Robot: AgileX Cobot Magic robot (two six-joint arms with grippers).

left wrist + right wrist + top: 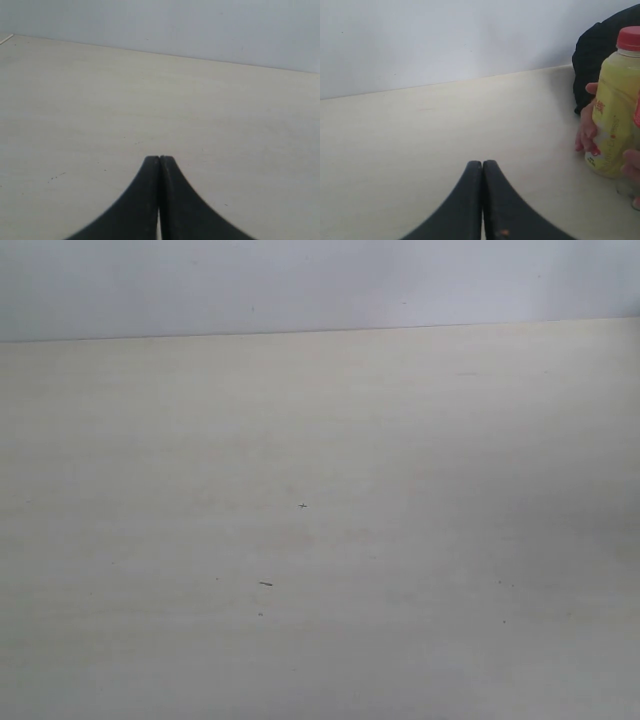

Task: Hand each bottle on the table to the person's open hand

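Observation:
The exterior view holds only the bare beige table [320, 540] with a few dark specks; no bottle, hand or gripper shows there. In the right wrist view a yellow bottle with a red cap [615, 110] stands on the table, with a person's hand [587, 127] in a black sleeve wrapped around it. My right gripper [482, 162] is shut and empty, well apart from that bottle. My left gripper [159, 157] is shut too, with nothing in it, over bare tabletop. Part of another bottle shows at the right edge of the right wrist view.
A pale grey wall [320, 280] runs behind the table's far edge. The person's black sleeve [600, 55] reaches over the table behind the yellow bottle. A second set of fingers [632, 167] shows at the frame edge beside the bottle.

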